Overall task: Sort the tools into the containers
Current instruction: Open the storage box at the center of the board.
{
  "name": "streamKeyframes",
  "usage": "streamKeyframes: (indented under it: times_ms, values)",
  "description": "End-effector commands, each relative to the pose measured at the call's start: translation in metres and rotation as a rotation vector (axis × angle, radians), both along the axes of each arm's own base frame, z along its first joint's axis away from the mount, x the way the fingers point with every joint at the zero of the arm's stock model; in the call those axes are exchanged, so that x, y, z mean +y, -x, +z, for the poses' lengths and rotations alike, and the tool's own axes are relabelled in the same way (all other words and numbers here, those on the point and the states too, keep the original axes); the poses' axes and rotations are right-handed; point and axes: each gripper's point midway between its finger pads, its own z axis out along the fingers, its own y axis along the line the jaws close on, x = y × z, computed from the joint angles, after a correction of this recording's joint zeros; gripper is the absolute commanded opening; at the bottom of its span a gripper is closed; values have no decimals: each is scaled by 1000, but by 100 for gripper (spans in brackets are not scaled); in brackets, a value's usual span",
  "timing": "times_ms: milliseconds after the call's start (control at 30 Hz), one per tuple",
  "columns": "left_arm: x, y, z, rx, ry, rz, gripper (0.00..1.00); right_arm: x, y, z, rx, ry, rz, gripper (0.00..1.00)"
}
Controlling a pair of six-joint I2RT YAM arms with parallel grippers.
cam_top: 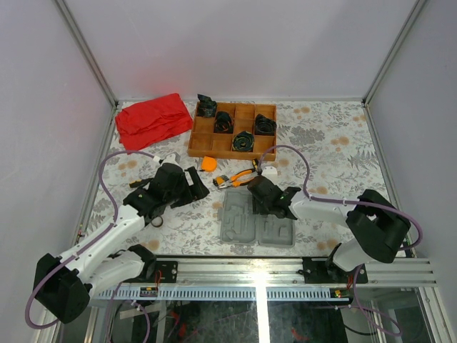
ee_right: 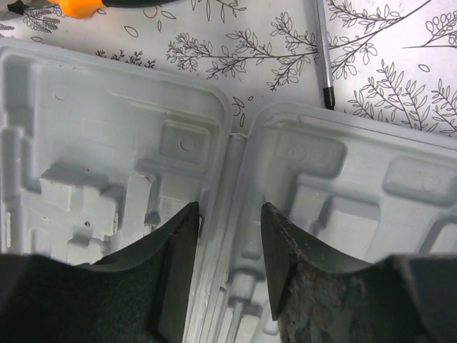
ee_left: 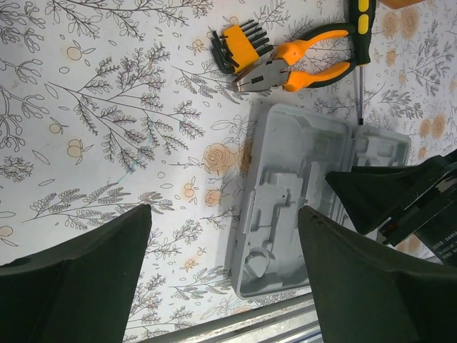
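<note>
Floral counter (cam_top: 321, 143): grey case (cam_top: 239, 225) lies open, visible recesses empty. Unsorted beyond case: pliers (cam_top: 239, 177), screwdriver (ee_left: 363, 21), tape measure (cam_top: 208, 163). L claw (ee_left: 225, 214) wide, empty, left of case; R claw (ee_right: 228, 211) narrow astride case hinge, grip unclear.

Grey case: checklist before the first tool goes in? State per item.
1. Grey case lies open, recesses up: ok.
2. Recesses in view hold nothing: ok.
3. Left gripper fingers apart, nothing between them: ok.
4. Case free of arms: not ok. The right gripper sits low over it, fingers either side of the hinge.
5. Right fingers clear of the hinge ridge: cannot tell.
6. Pliers and screwdriver lie on the table beyond the case, uncovered: ok.
</note>
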Motion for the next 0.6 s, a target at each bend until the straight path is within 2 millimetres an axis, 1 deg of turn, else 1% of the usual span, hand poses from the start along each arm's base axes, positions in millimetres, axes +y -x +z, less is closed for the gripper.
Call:
streamKeyframes:
  times_ms: [0, 100, 200, 267, 367, 467, 567]
  values:
    - [0, -2, 1, -20, 3, -8, 83, -5, 4, 4, -14, 32, 51, 45]
    - [-1, -3, -1, -8, 1, -9, 83, -3, 13, 5, -5, 19, 137, 41]
    - [-2, -3, -2, -2, 3, -10, 83, -8, 22, 4, 1, 23, 189, 39]
    - [-3, -3, -3, 0, 9, -12, 82, -13, 27, 3, 2, 23, 200, 38]
    - [-4, -3, -2, -3, 19, -9, 82, -16, 33, 3, 3, 9, 219, 39]
    - [-3, -5, -3, 0, 16, 11, 82, -14, 35, 9, -10, -22, 231, 42]
    - [-1, -4, -7, 23, 7, 27, 82, -6, 34, 23, -45, -81, 239, 44]
